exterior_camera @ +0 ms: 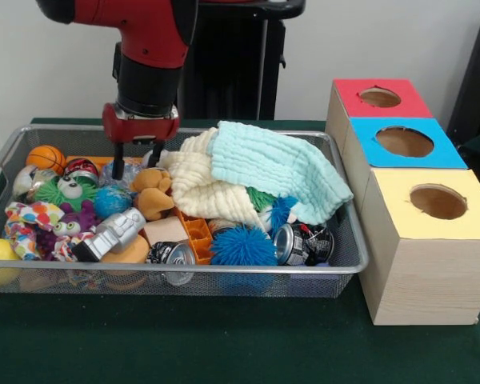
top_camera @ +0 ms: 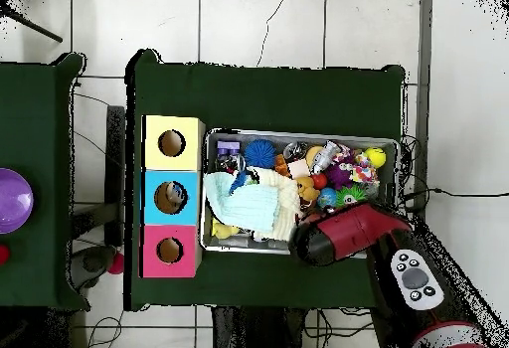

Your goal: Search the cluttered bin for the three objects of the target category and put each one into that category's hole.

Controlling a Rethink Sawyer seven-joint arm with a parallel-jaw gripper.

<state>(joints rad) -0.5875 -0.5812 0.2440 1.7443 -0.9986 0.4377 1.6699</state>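
In the bin (exterior_camera: 348,264), at its back edge left of middle: gripper (exterior_camera: 136,158), fingers parted and empty, hanging tips-down over the clutter with one tip just beside a clear ball (exterior_camera: 116,172) and the other near the brown plush (exterior_camera: 154,192). Left end of the bin: basketball (exterior_camera: 46,157), green spiky toy (exterior_camera: 68,192), purple plush (exterior_camera: 76,218), spotted cloth (exterior_camera: 28,220), yellow ball (exterior_camera: 0,258) at the front left corner. Front edge: silver toy (exterior_camera: 112,232), two cans (exterior_camera: 172,256) (exterior_camera: 292,242), blue spiky ball (exterior_camera: 242,246), orange grid piece (exterior_camera: 198,236). Right half: cream cloth (exterior_camera: 200,188) and mint cloth (exterior_camera: 276,168), heaped and covering whatever lies beneath. Beside the bin's right end: three boxes, red (exterior_camera: 348,94), blue (exterior_camera: 376,152) and yellow (exterior_camera: 388,188), each with a round hole on top. Target category: not shown, so which items count cannot be told; candidates lie both in the open left end and possibly under the cloths. Risks, as judged: parted fingers descending between close-packed toys could pinch two at once or snag a plush; round balls could roll out of the grip; the cloths may hide targets and could be dragged up with a pick; the bin's wire wall sits near the fingers and could be struck.
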